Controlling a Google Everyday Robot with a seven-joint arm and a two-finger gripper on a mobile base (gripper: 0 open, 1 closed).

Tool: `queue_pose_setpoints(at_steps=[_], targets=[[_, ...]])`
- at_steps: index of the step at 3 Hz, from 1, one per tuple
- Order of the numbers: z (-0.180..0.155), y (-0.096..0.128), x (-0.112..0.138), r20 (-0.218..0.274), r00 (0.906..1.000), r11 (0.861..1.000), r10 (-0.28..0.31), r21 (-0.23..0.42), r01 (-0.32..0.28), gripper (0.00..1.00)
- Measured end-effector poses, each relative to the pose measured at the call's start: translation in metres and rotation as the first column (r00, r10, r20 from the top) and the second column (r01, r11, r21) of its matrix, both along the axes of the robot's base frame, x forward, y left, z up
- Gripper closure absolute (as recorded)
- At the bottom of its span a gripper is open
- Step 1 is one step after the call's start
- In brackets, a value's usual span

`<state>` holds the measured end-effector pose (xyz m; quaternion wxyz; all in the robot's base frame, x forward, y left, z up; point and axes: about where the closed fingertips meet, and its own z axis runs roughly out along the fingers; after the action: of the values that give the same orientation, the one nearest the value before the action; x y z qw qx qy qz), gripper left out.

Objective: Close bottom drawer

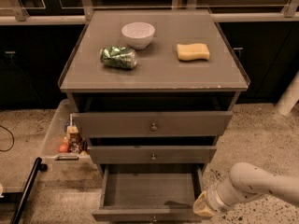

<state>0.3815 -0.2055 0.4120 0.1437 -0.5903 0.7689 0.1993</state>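
The grey cabinet (154,73) has three drawers. The bottom drawer (148,191) is pulled far out and its inside is bare. Its front panel (135,214) lies along the bottom edge of the view, with the small knob (153,217) just showing. The middle drawer (152,154) and top drawer (152,123) stick out a little. My gripper (202,208) is at the end of the white arm (261,186). It sits low at the bottom drawer's front right corner, close against its right side.
On the cabinet top are a white bowl (138,33), a crumpled green can (118,57) and a yellow sponge (193,51). A clear bin with snacks (70,139) stands left of the cabinet. A black pole (25,190) lies at the lower left. The floor is speckled.
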Motion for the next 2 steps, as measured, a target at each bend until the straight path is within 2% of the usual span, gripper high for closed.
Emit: queue_pose_setpoints(at_steps=[1, 2], targets=[[-0.004, 0.002, -0.001, 0.007, 1.0, 1.0, 0.002, 0.01, -0.002, 1.0], [-0.026, 0.002, 0.01, 0.075, 0.9969, 0.999, -0.024, 0.049, 0.021, 1.0]])
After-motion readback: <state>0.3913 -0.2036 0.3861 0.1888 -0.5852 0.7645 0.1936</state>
